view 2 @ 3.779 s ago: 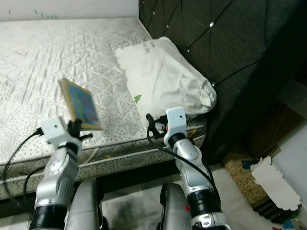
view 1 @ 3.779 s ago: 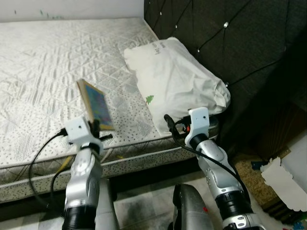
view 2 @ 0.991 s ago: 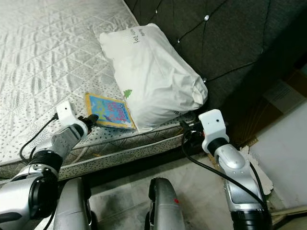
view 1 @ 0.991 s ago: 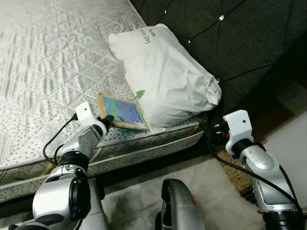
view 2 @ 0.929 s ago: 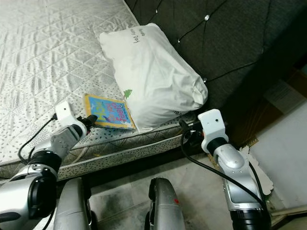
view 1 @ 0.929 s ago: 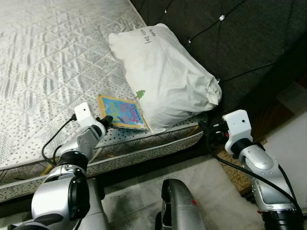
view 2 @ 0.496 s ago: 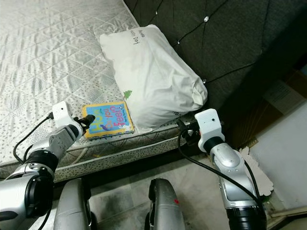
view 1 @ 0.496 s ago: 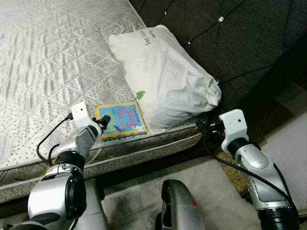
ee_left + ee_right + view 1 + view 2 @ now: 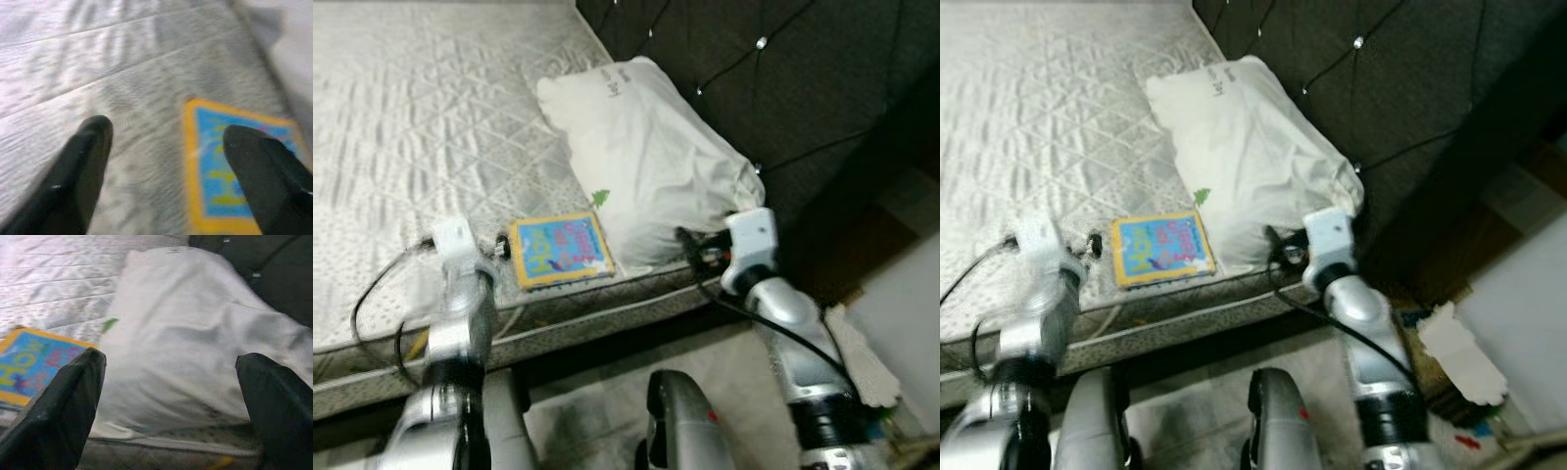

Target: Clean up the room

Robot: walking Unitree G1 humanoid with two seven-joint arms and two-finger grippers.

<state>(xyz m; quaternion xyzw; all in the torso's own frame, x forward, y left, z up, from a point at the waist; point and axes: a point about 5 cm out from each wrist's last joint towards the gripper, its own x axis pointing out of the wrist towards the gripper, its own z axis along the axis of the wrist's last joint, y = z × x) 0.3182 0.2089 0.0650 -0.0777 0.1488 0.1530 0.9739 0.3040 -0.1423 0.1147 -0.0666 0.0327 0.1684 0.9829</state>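
Two grippers are raised at the bed's near edge. The book (image 9: 560, 251) lies flat on the mattress (image 9: 421, 127), close to that edge, with its right side just beside or touching the pillow (image 9: 651, 166). The left gripper (image 9: 168, 161) has its fingers spread apart and empty; in the left wrist view the book lies just ahead, partly under the line of one finger (image 9: 264, 176). The right gripper (image 9: 171, 396) is likewise spread apart and empty, aimed at the pillow's near end, with the book off to its left.

Judgement: the book appears set down, and the left arm is the nearer one to it. The pillow's long axis runs from the near edge along the headboard (image 9: 783, 69), so the right arm is better placed for any pillow handling. Head views are blurred; fine contact cannot be confirmed.
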